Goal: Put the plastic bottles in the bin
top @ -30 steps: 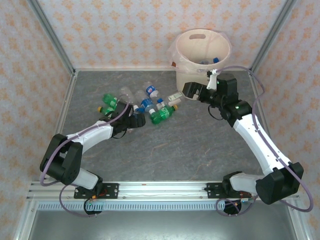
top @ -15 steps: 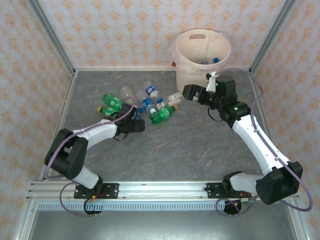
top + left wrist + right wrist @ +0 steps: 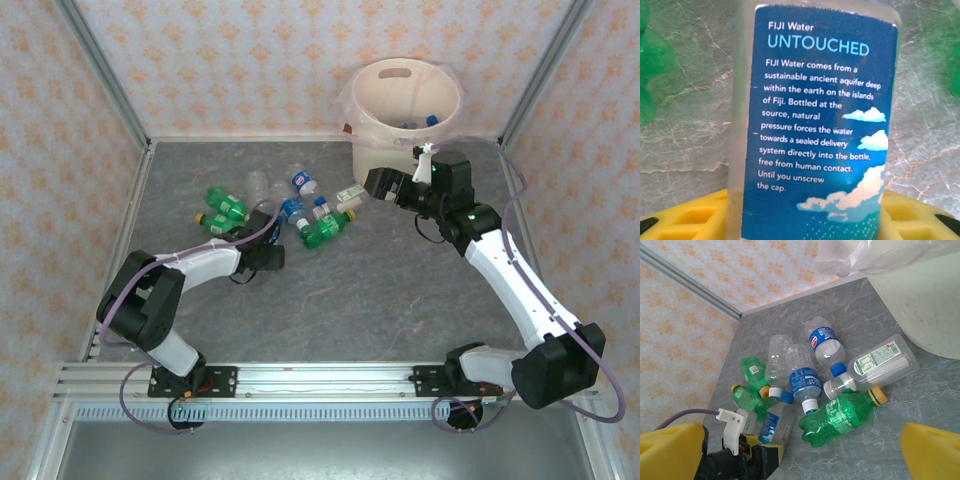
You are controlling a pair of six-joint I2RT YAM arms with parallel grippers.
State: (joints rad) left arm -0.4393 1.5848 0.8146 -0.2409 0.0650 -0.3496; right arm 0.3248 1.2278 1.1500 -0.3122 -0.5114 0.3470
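Pick-up step. Nearest, at 8 o'clock: left pincer (image 3: 270,250) astride the Fiji bottle (image 3: 815,125), yellow pads against both its sides; firmly pinched or not, cannot tell. Next: confirm the hold, lift straight up, clear of green bottles (image 3: 652,65) flanking at 9 and 3 o'clock. Beyond, right pincer (image 3: 800,452) spread wide and empty, near the pile (image 3: 300,205). Farthest, at 1 o'clock: bin (image 3: 375,145), tall rim to clear. Open surface (image 3: 350,300) toward 6 o'clock.
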